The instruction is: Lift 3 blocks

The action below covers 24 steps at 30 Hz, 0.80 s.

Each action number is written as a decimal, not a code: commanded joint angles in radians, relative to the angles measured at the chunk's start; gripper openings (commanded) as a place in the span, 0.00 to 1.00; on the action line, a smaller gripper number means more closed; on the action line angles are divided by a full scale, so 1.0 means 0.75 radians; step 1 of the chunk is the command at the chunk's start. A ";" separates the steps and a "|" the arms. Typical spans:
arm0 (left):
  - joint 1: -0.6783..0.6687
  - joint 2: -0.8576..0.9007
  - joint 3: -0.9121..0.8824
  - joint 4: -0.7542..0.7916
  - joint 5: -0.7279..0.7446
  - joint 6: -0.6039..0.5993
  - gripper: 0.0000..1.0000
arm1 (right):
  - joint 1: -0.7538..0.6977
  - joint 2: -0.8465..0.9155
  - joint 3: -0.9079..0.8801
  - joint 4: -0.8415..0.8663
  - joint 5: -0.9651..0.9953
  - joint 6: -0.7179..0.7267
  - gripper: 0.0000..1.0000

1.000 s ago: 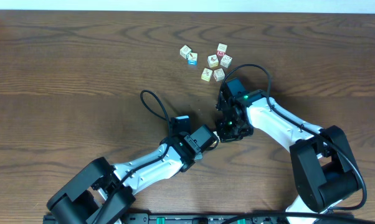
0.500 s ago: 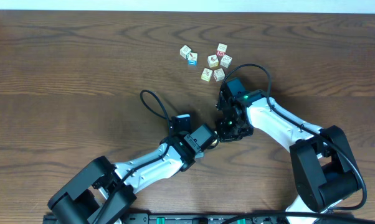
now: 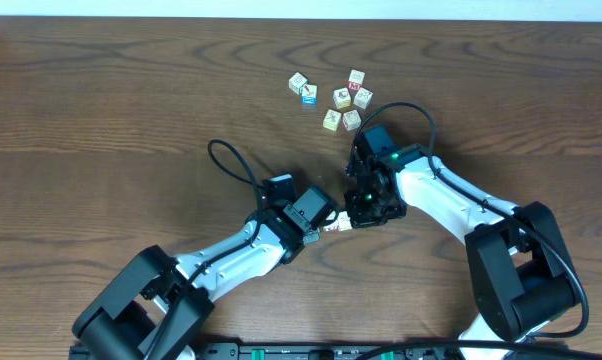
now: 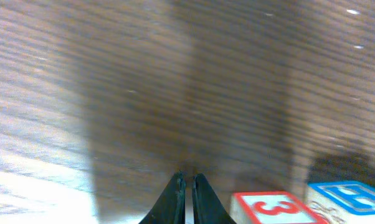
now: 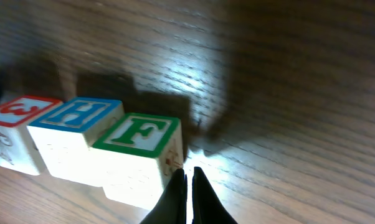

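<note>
Both shut, nothing between the fingers: left gripper (image 4: 186, 182) has its tips pinched together just beside the red-edged "3" block (image 4: 271, 208), and right gripper (image 5: 186, 179) has its tips pinched together just beside the green-edged "F" block (image 5: 141, 152). The blocks form a tight row, 3, then blue-edged "H" block (image 5: 75, 130), then F, sides touching, between the two grippers near the middle of the table (image 3: 131, 120), slightly toward its near edge; can't tell if the row is off the wood. Loose cubes (image 3: 331, 98) are clustered toward the far edge, well apart from the row.
</note>
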 commanded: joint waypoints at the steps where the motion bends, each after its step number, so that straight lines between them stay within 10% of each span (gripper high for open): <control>1: 0.006 0.010 -0.014 0.038 0.067 0.003 0.07 | 0.018 0.007 -0.003 0.008 -0.055 0.018 0.04; 24: 0.124 0.010 -0.014 0.074 0.089 0.069 0.08 | 0.017 0.006 -0.003 -0.013 -0.013 0.024 0.04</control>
